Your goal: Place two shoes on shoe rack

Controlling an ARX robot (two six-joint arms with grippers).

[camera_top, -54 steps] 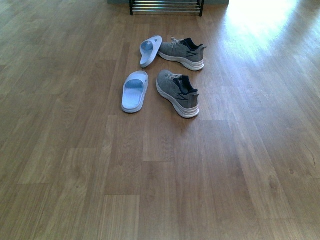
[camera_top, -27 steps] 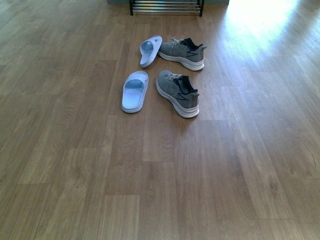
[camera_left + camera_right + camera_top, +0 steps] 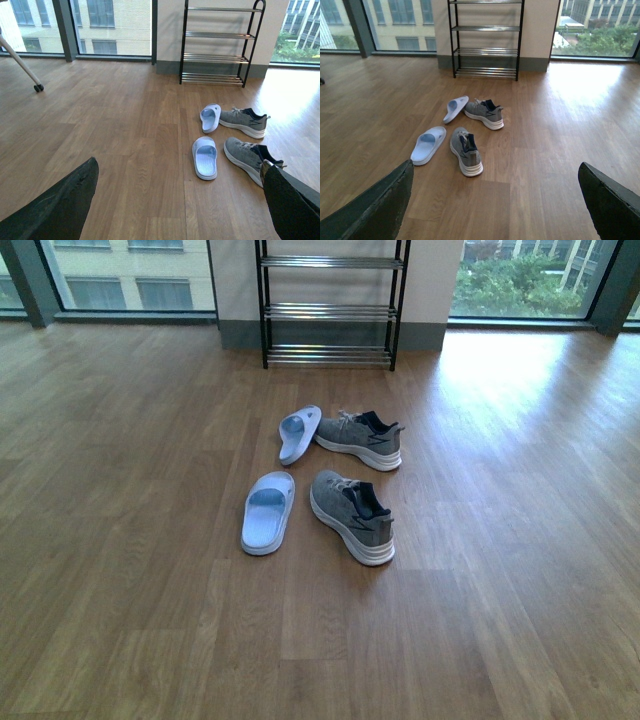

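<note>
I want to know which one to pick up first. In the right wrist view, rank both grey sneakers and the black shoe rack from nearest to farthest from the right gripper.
From the right gripper:
1. Grey knit sneaker with a thick white sole: nearest, well ahead of the fingers.
2. Second grey knit sneaker: farther back, toward the rack.
3. Black metal-framed shoe rack with silver bars: farthest, at the back of the room.

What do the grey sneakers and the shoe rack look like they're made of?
Grey sneakers: apparently knit fabric, matte woven texture, over thick white foam-like soles. Shoe rack: seemingly metal, black painted posts with shiny silver bars that catch the light.
</note>
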